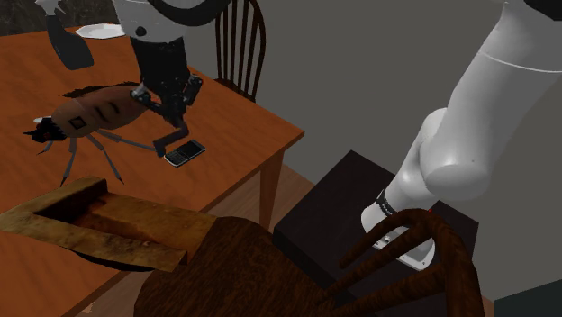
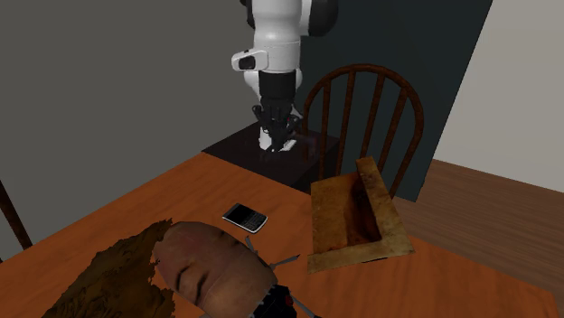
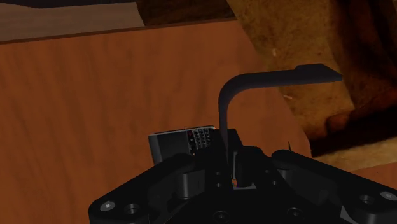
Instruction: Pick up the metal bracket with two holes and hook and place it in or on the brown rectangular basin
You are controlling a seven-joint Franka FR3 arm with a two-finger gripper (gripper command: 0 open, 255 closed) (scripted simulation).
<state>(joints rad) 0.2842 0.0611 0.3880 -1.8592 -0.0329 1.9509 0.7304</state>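
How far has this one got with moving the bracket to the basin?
Done: the grasp, the black hand shut on the dark hooked metal bracket. In hand: the carry, the bracket hanging above the wooden table by a small black phone. Left: reaching the brown rectangular basin, which is apart from it, and releasing.

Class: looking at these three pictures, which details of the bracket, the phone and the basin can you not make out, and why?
- Holes in the bracket: in the wrist view it is a plain dark shape, and its lower end sits behind the gripper.
- The phone: in the wrist view, its near end is hidden by the gripper.
- The basin: in the shoulder view, one end is covered by the chair seat.
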